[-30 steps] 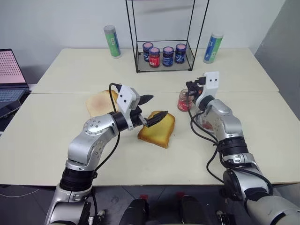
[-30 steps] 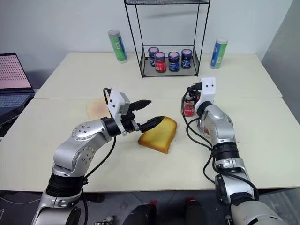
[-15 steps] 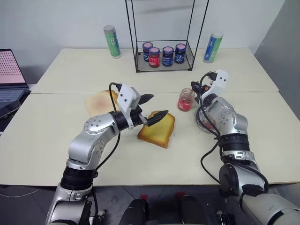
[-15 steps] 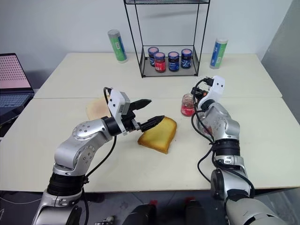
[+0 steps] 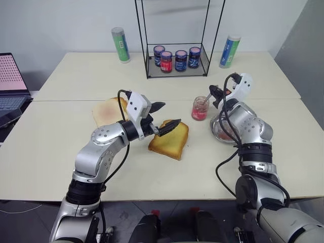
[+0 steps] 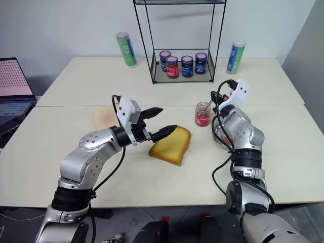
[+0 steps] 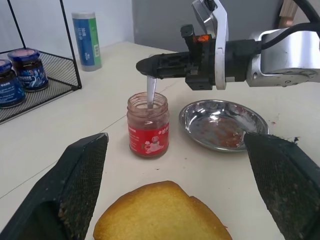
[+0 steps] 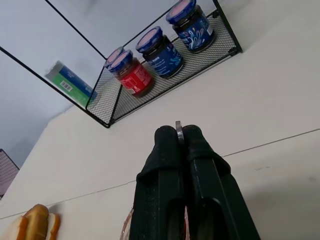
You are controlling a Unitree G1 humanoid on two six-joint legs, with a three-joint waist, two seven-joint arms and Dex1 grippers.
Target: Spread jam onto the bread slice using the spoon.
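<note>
Right gripper (image 7: 150,66), two black fingers pressed together on the handle of the small slender silvery metal spoon (image 7: 150,94), hangs level directly over the small clear glass jar of glossy red-pink jam (image 7: 147,124). Spoon hangs down through the open mouth; its bowl is hidden below the rim, so I cannot tell whether it is loaded.

Change over the last second: the right wrist has rolled and the forearm has swung out to the jar's right. Before, the gripper and arm partly covered the jar in the head views; now the jar stands clear with the handle rising from it. Jar itself has not moved.

Left gripper (image 5: 162,117), fingers wide apart and empty, has kept its place to the jar's left, its lower finger just over the far edge of the thick golden-yellow toast slice with brown crust (image 5: 170,139). Whether it touches the toast, cannot tell.

Toast lies flat to the jar's left and nearer the robot, top face bare: no jam on it yet. Round shallow steel dish (image 7: 223,124), smeared pink, sits just right of the jar.

Judgement: still the scooping step. The wrist roll reads as working the spoon inside the jar. Spreading not begun.
</note>
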